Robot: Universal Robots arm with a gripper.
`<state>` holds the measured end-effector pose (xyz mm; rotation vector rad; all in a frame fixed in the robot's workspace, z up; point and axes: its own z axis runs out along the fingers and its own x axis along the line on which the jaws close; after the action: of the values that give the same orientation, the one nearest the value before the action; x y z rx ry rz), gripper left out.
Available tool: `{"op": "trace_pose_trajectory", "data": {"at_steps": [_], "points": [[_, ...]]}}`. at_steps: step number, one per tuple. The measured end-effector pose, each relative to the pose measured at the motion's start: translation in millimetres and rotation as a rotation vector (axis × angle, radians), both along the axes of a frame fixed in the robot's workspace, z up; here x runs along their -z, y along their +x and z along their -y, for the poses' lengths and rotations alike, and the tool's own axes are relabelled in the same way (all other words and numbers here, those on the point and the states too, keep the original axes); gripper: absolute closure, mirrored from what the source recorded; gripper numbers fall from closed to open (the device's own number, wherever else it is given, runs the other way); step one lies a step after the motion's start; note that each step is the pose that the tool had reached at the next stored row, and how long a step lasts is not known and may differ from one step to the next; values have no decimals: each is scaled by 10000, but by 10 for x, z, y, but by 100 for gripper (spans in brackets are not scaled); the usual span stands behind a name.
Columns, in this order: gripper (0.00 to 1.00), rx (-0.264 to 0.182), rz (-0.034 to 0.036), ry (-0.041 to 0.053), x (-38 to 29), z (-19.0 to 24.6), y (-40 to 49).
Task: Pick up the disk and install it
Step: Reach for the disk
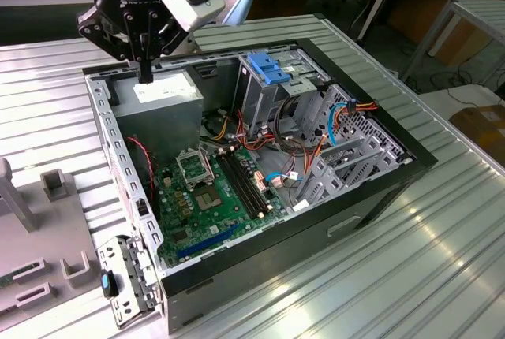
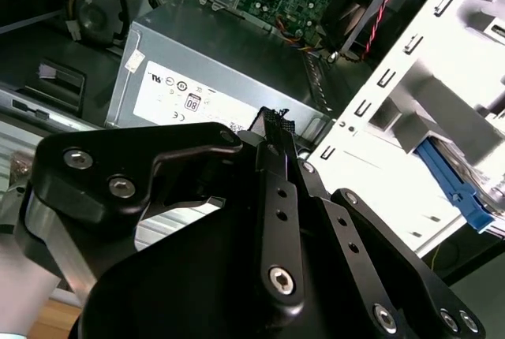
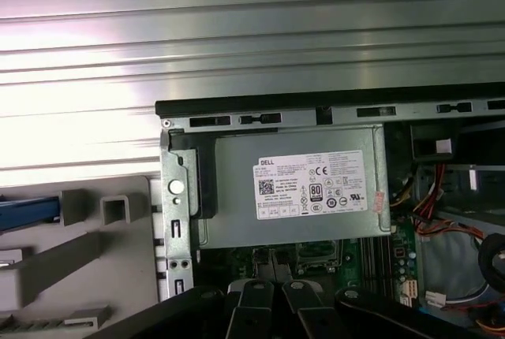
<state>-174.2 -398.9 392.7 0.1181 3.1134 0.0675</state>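
Note:
My gripper (image 1: pixel 146 76) hangs over the back corner of the open computer case (image 1: pixel 379 189), on the exterior view's left. Its fingers are shut with nothing between them, and their tip (image 2: pixel 274 122) is just above the grey power-supply box (image 3: pixel 292 189). Of the disk, a blue side rail (image 2: pixel 456 188) and a sliver of silver metal beside it show at the edge of the second wrist view, resting in the pale grey fixture (image 2: pixel 426 94) outside the case. The same blue rail (image 3: pixel 28 211) shows in the first wrist view. The gripper is well apart from it.
Inside the case are the green motherboard (image 1: pixel 209 197), red and orange cables (image 1: pixel 296 158) and the drive cage with a blue bracket (image 1: pixel 268 67) on top. The pale fixture (image 1: pixel 47 229) with upright slots stands beside the case. Ribbed metal tabletop (image 1: pixel 410 268) surrounds everything.

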Motion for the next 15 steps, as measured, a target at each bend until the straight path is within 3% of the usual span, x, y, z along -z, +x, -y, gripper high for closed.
{"op": "trace_pose_trajectory", "data": {"at_steps": [15], "points": [[89,-1,0,0,1,0,-184]]}}
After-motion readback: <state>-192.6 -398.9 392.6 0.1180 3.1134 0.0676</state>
